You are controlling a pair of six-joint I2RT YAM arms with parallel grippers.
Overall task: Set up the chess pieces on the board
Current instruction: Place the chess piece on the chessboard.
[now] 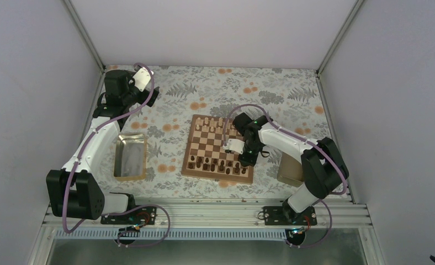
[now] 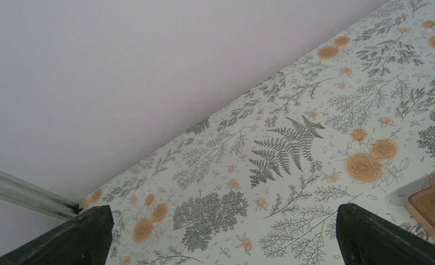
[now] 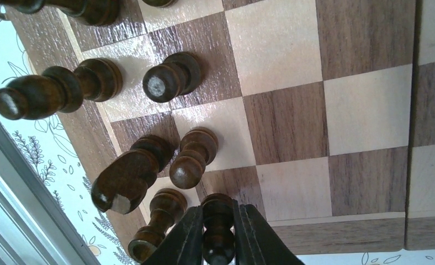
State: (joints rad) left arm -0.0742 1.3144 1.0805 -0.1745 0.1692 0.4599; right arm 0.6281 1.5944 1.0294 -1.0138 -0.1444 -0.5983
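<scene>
Top external: floral cloth (image 1: 204, 94), pale walls (image 1: 204, 27); right end effector (image 3: 218, 232) grips pawn (image 3: 217, 205); left end effector (image 2: 223, 212) apart

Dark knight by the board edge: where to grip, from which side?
Its head, from straight above. The dark knight stands upright with a pawn close beside it, so a sideways approach would likely knock neighbours. The right gripper must first set down its held pawn.

A cloth (image 1: 215, 94) printed with grey ferns and orange blooms covers the table. On its left side lies a rectangular metal tray (image 1: 117, 159); a tan box (image 1: 288, 170) sits at the right, partly hidden. Pale walls (image 1: 215, 27) close in behind, and an aluminium rail (image 1: 204, 212) runs along the near edge
</scene>
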